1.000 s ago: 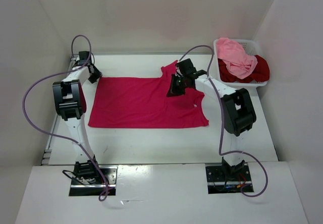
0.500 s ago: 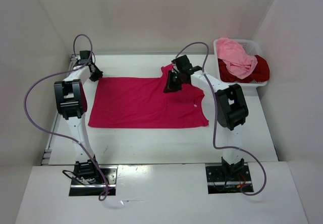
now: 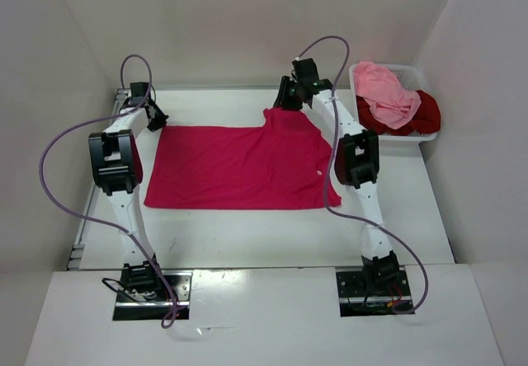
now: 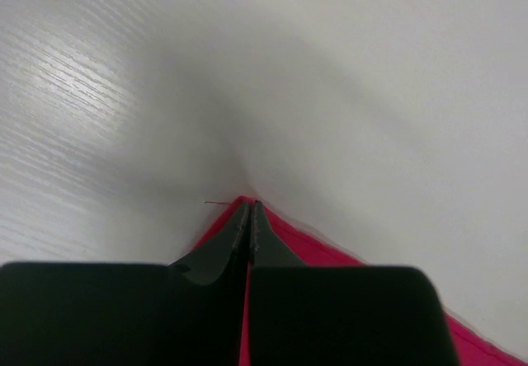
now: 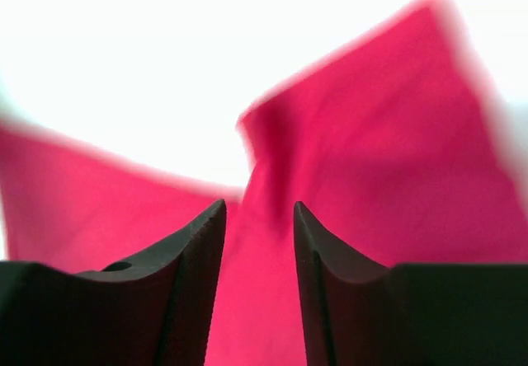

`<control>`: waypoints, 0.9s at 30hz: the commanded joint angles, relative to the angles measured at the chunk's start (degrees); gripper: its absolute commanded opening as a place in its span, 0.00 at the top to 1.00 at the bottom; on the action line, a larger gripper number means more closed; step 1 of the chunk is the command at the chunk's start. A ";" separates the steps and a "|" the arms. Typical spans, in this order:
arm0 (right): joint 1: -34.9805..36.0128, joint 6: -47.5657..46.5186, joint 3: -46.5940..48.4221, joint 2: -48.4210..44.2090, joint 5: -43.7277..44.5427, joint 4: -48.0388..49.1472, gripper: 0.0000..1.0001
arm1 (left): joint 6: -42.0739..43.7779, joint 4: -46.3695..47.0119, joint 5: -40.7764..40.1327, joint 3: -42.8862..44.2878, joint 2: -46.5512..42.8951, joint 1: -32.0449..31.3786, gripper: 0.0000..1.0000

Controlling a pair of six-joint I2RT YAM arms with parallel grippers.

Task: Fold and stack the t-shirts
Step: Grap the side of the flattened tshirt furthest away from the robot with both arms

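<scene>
While the crimson-pink t-shirt (image 3: 239, 168) is lying spread flat across the middle of the table (image 3: 247, 234), both arms are reaching to its far edge. The left gripper (image 3: 155, 121) is sitting at the shirt's far left corner. In the left wrist view its fingers (image 4: 231, 238) are pressing together with no gap. The red corner is ending right at their tips, so they seem to be pinching it, though the fingers themselves are hiding the contact.

The right gripper (image 3: 286, 102) is hanging over the sleeve (image 3: 276, 117) that is sticking out from the far edge, near the right end of the shirt. Its jaws are standing apart with a clear gap. Blurred red cloth is showing through the gap and beyond it, and nothing is being gripped.

The white mesh basket (image 3: 417, 76) is standing at the far right corner of the table, apart from the spread shirt. The light pink t-shirt (image 3: 384, 90) is lying crumpled in it, draping over the dark red t-shirt (image 3: 425, 110), which is bunching up along the basket's right side.
</scene>
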 commanded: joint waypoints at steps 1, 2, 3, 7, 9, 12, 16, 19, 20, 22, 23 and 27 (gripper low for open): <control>-1.32 -3.10 17.32 9.26 6.80 -8.56 0.55 | 0.72 4.16 -0.18 -1.87 -4.34 -0.09 1.00; -1.84 -3.63 27.10 12.07 7.78 -10.14 0.54 | 0.72 4.16 -0.18 -3.19 -4.95 -0.09 1.00; -1.85 -3.64 31.29 16.27 8.66 -11.64 0.53 | 0.72 4.69 -0.18 -3.72 -6.09 -0.61 1.00; -4.49 -2.06 32.37 18.84 10.85 -6.48 0.47 | 0.72 4.69 -0.18 -5.40 -7.86 -0.62 1.00; -5.01 -2.58 36.08 20.44 11.65 -4.03 0.45 | 0.72 4.69 -0.18 -6.71 -8.56 -0.62 1.00; -5.01 -3.20 33.88 21.23 11.83 -0.33 0.44 | 0.72 4.69 -0.18 -7.42 -9.18 -0.62 1.00; -5.01 -2.59 34.76 24.04 11.83 1.35 0.44 | 0.19 4.69 0.34 -8.56 -9.18 -0.62 1.00; -5.01 -1.88 35.28 25.62 11.30 2.40 0.44 | 0.19 4.69 0.34 -8.56 -9.18 -1.23 1.00; -5.01 -1.18 35.29 25.63 11.30 3.10 0.44 | 0.19 4.69 0.34 -8.56 -9.18 -1.23 1.00; -5.01 -0.38 34.76 25.63 11.30 4.42 0.44 | 0.19 4.69 0.34 -8.56 -9.18 -1.23 1.00; -5.01 0.31 34.76 26.15 11.30 4.95 0.44 | 0.19 4.69 0.95 -8.56 -9.18 -1.75 1.00; -5.01 2.16 34.76 26.69 9.90 6.63 0.44 | 0.19 4.69 1.49 -8.56 -9.71 -1.76 1.00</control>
